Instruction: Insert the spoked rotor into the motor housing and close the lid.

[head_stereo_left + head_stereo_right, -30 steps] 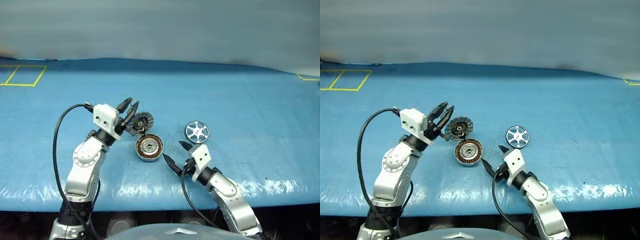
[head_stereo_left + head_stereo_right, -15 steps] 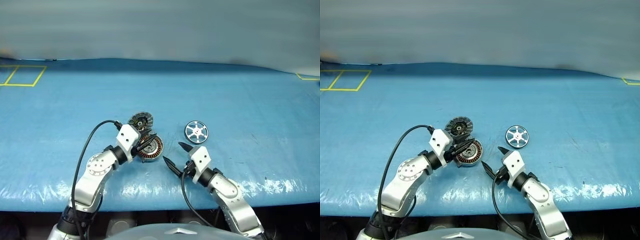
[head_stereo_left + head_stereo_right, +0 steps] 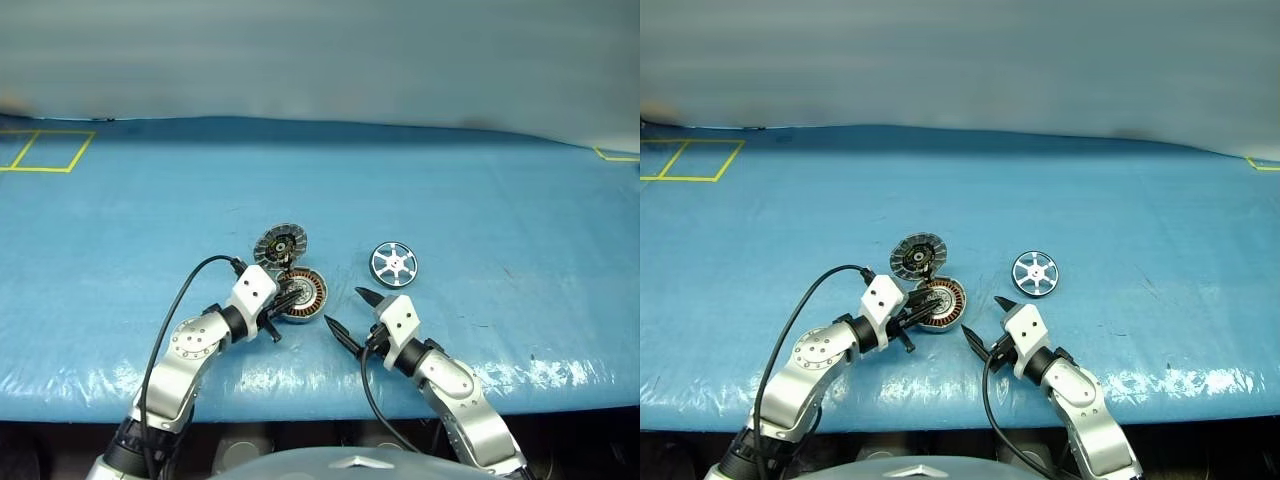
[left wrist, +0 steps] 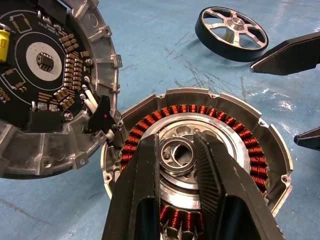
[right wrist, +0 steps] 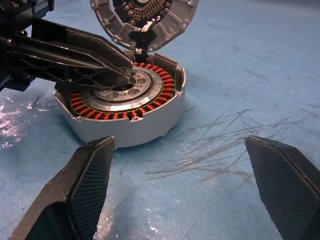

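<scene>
The motor housing (image 3: 312,292) lies open on the blue table, copper windings ringing its silver hub. Its lid (image 3: 280,243) stands tipped back at the far edge, inner face showing. The spoked rotor (image 3: 393,264) lies flat to the housing's right, apart from both grippers. My left gripper (image 4: 176,139) is down over the hub, fingers narrowly apart and shut on a small silver ring (image 4: 177,159) that fits exactly between them. My right gripper (image 3: 342,306) hovers low near the housing's right front side, wide open and holding nothing.
A blue scratched sheet (image 3: 480,200) covers the table, with its front edge just under my arms. A yellow taped square (image 3: 45,150) marks the far left corner. A black cable (image 3: 175,300) loops off my left wrist.
My left gripper came down from beside the raised lid to the housing's hub, its jaw gap unchanged. The right arm, the rotor and the lid have kept still.
</scene>
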Motion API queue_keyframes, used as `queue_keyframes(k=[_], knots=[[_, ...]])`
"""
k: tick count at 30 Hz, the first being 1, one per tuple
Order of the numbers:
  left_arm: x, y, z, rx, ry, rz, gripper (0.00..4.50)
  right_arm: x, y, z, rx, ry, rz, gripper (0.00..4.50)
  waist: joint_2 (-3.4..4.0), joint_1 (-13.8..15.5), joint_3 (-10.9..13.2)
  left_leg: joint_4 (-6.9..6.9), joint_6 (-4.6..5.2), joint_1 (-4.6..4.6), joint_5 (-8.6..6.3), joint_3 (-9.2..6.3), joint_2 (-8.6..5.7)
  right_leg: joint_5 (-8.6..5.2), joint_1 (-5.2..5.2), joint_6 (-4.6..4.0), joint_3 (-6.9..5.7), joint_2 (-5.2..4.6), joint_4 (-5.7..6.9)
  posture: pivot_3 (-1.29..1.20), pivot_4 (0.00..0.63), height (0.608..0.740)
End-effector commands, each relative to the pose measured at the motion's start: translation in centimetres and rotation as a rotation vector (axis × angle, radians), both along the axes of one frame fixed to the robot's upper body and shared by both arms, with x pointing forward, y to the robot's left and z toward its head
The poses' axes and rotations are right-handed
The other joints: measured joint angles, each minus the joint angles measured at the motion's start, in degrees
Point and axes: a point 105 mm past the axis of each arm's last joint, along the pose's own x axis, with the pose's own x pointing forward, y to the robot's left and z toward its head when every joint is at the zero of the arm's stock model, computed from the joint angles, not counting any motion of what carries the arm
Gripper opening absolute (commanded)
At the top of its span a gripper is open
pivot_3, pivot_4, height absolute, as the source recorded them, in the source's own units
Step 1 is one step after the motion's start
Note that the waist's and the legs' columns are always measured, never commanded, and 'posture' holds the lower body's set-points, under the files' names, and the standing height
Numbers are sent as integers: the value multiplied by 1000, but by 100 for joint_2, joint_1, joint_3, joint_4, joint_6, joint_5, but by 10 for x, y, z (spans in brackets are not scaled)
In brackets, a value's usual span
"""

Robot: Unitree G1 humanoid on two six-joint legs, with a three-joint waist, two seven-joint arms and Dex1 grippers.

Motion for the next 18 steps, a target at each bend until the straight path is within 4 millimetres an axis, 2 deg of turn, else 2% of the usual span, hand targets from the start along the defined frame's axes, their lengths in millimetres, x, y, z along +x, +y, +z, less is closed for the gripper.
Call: queue_keyframes(k=[1,12,16,18], knots=[[0,-6,3,-2,-14,-35,636,2,1,8,6,-33,1,4391,0,0,0,0,0,0,0,0,0,0,0,0,0,0,0,0,150,740],[-1,-10,-3,34,-1,-82,636,0,-1,6,2,-23,-9,4391,0,0,0,0,0,0,0,0,-2,0,0,0,0,1,0,0,150,740],[-1,-7,2,9,-12,-67,2039,0,-1,7,3,-26,-10,4391,0,-1,0,0,0,0,0,0,-1,0,0,0,0,1,0,0,150,740],[1,-5,12,-31,-54,-47,2659,0,-2,9,4,-29,-8,4391,0,-7,0,0,0,0,0,0,-1,0,0,0,0,1,0,0,150,740]])
